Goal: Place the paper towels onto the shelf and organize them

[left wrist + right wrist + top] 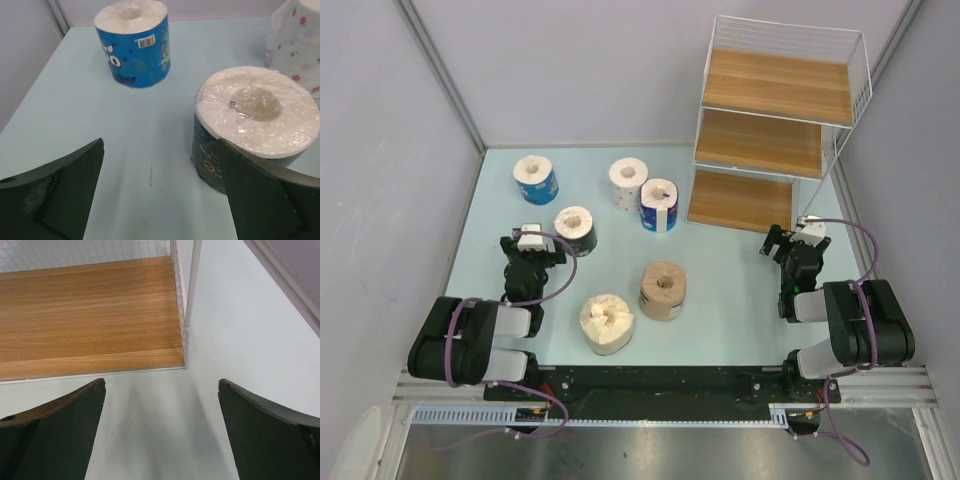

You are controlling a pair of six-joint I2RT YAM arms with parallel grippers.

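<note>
Paper towels (663,302) cylindrical, shelf (775,88) woodgrain

Bright, even light falls from overhead, so the tan-brown roll (663,290) casts only a faint, short shadow on the pale table (740,300). In the left wrist view, the plastic wrap on the dark-wrapped roll (257,107) carries small white glints. Both wrist views are sharp at mid-distance, while the near dark fingers (55,440) look slightly soft.

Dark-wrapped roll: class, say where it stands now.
In the top view the dark-wrapped roll stands on the table left of centre, just right of the left gripper, with the speckled roll beyond it.
</note>
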